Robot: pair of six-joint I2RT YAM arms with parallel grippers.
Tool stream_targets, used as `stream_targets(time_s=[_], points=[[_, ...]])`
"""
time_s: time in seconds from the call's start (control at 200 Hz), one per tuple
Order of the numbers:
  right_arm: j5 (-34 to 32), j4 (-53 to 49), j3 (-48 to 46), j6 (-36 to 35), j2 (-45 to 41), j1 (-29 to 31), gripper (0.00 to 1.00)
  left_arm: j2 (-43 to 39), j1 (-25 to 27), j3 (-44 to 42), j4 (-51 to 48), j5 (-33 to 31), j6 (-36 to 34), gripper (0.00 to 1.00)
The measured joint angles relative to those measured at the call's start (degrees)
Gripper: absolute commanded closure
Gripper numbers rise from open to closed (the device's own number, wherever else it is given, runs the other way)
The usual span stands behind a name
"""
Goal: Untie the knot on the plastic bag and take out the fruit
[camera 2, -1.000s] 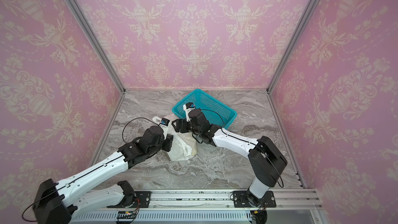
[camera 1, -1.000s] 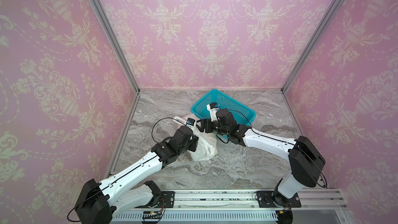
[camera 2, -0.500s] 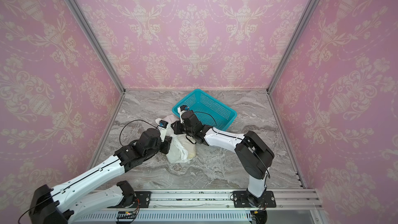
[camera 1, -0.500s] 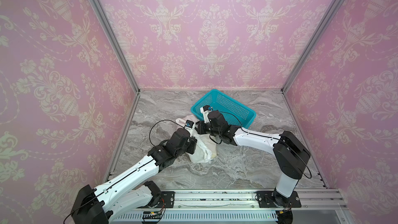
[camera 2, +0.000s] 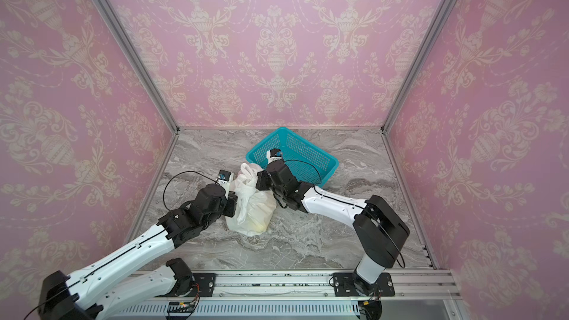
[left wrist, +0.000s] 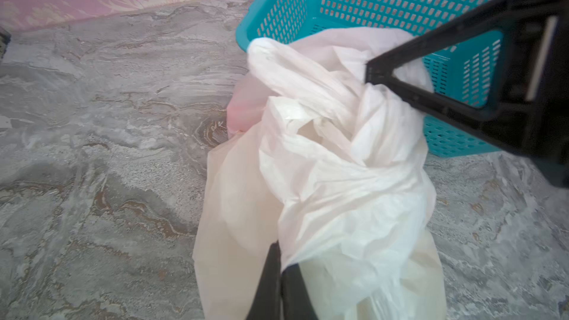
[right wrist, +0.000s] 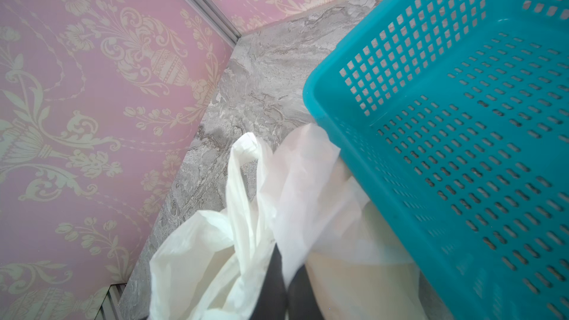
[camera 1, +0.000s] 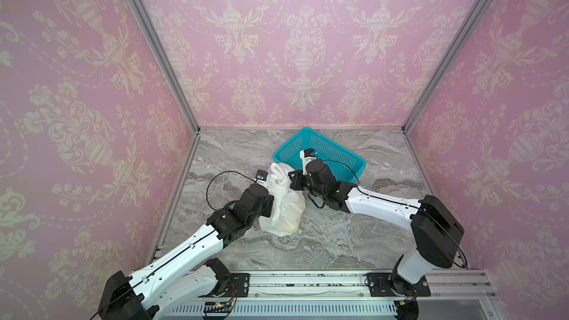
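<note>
Right jaws stood wide apart a second ago beside the top of the plastic bag (camera 1: 284,207); now they are pinched fully together. In the right wrist view thin white film runs up from between the 2 dark tips; they have a fold of the bag's upper plastic, at a loop handle just beside the knot (left wrist: 368,146).

Left jaws are unchanged; closed tight on a gather of the bag lower down, below the knot.

The bag sits on the bench (camera 1: 338,235), its top right up against the near corner of the teal basket (camera 1: 288,149). The knot is still twisted, loops sticking out. The fruit (camera 1: 291,226) is all inside; it shows only as a yellowish tint through the plastic.

Reading: both arms now hold the bag, 1 anchoring, 1 at the tie; the untying pull can begin; nothing is loosened yet.

Risk: the film is thin and slippery; the pinch may slide off, or only tighten the twist; I cannot tell which strand is caught.
</note>
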State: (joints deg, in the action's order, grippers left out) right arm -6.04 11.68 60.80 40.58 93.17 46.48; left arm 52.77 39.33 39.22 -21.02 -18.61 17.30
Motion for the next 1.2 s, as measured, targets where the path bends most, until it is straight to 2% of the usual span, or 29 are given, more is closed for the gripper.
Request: stream_targets(time_s=[0.225, 0.415, 0.54, 0.736, 1.006, 1.201], points=[[-3.76, 1.42, -5.22, 0.00, -5.31, 0.02, 1.00, -4.52, -8.72, 1.29, -1.01, -1.22, 1.90, 1.00], [-7.61, 2.60, -10.14, 1.22, -9.97, 0.02, 1.00, -0.02, -14.36, 5.90, 2.86, -0.24, 5.38, 1.00], [-12.17, 3.10, -15.10, 3.93, -14.49, 0.02, 1.00, 2.14, -16.79, 5.01, 8.04, -0.20, 7.26, 1.00], [-17.22, 3.50, -19.43, 7.06, -18.53, 0.17, 1.00, 3.23, -18.93, -3.58, 18.03, 0.44, 5.57, 1.00], [-23.06, 3.89, -21.24, 9.09, -20.37, 0.52, 1.00, 3.30, -21.05, -8.37, 27.32, 3.21, 4.22, 1.00], [-22.86, 2.51, -23.21, 10.43, -24.52, -2.67, 1.00, 1.51, -22.01, -11.72, 30.88, 6.64, 4.24, 1.00]])
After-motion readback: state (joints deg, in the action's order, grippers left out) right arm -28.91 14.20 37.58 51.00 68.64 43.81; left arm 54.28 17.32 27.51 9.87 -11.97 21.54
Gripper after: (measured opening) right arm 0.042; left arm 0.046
